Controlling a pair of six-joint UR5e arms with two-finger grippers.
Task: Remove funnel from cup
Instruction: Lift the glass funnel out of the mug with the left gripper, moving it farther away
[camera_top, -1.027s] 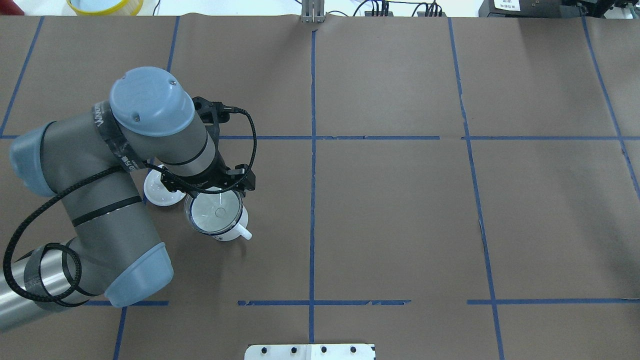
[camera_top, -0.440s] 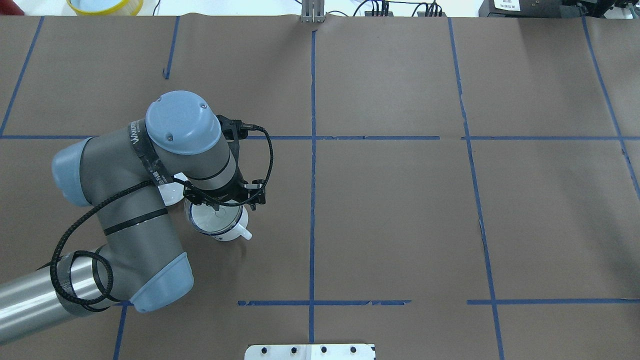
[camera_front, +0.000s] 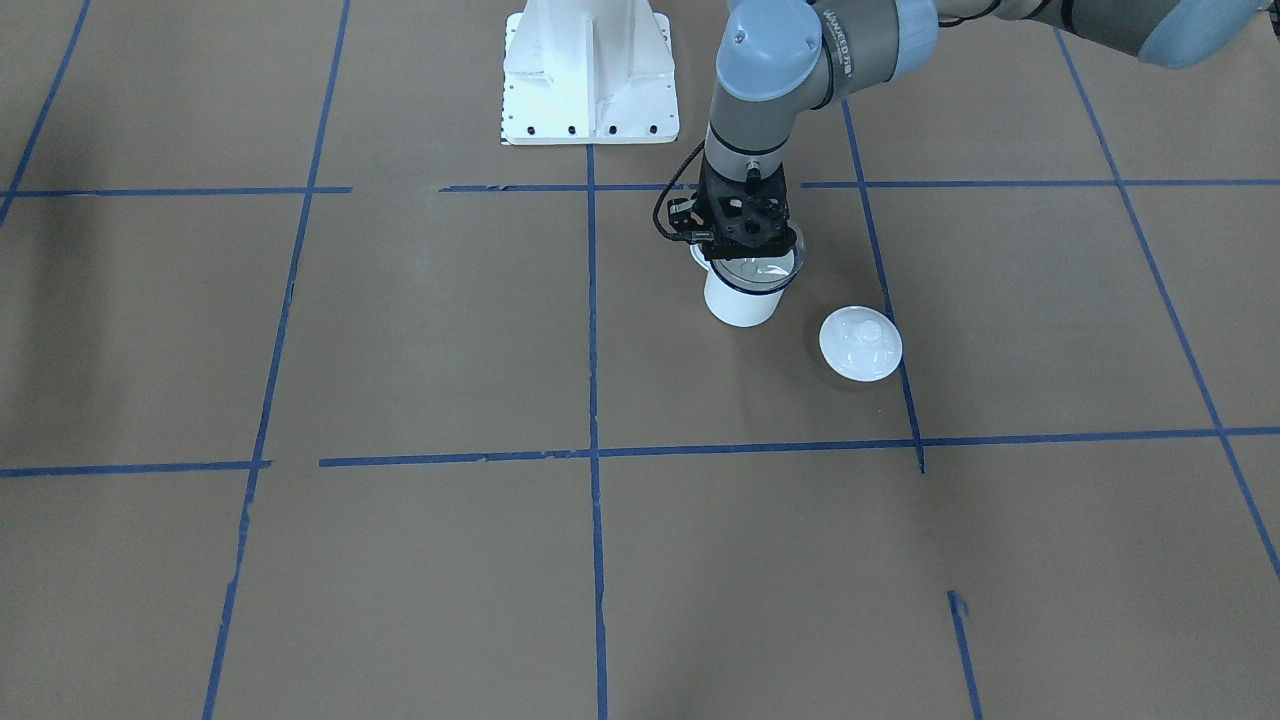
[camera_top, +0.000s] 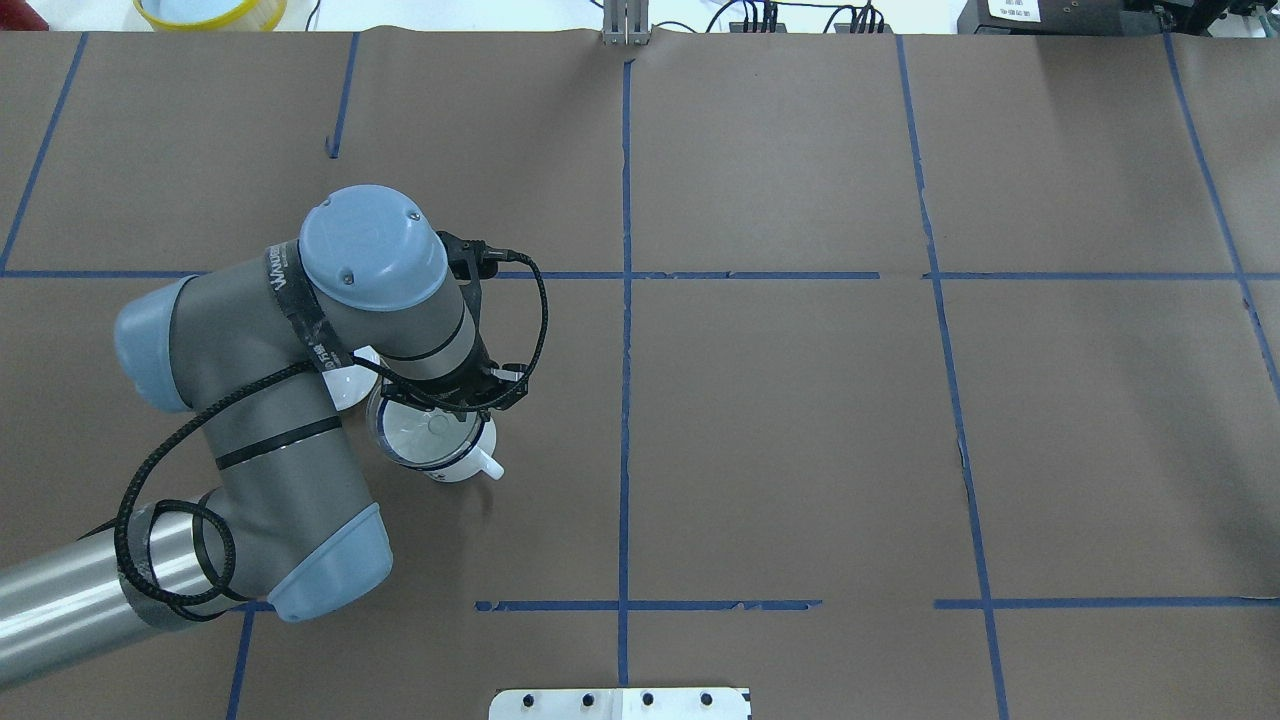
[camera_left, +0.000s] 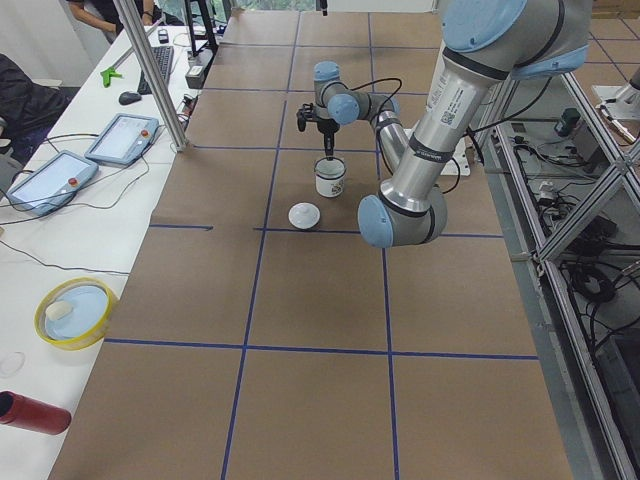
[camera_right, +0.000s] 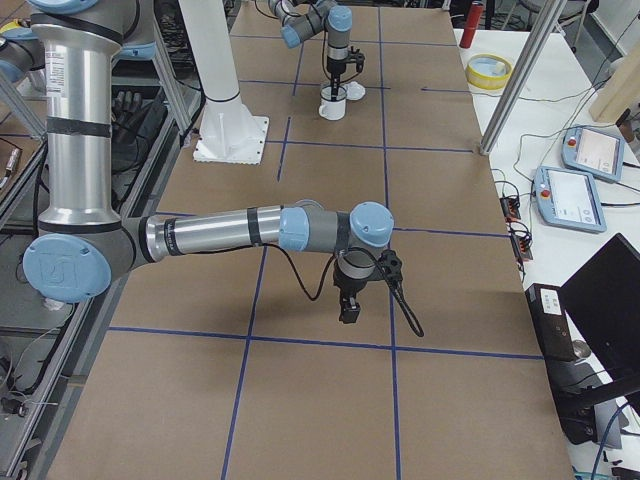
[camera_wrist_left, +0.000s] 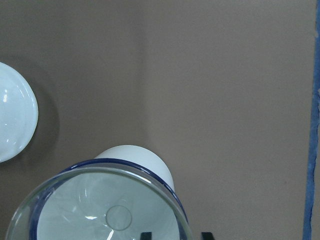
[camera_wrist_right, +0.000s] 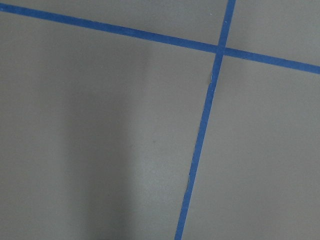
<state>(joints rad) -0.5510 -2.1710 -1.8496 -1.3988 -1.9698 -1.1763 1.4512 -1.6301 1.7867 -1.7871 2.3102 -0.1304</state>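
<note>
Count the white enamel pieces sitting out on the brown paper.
2. The cup stands with the funnel seated in it, and the domed lid lies apart beside it. No view suggests another one hidden.

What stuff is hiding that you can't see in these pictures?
Funnel spout: down inside the cup, in every view.
Left hand: only its tips show, cut by the wrist view's bottom edge; the arm covers it overhead.
Right hand: only in the right side view, so open or shut is unclear.
</note>
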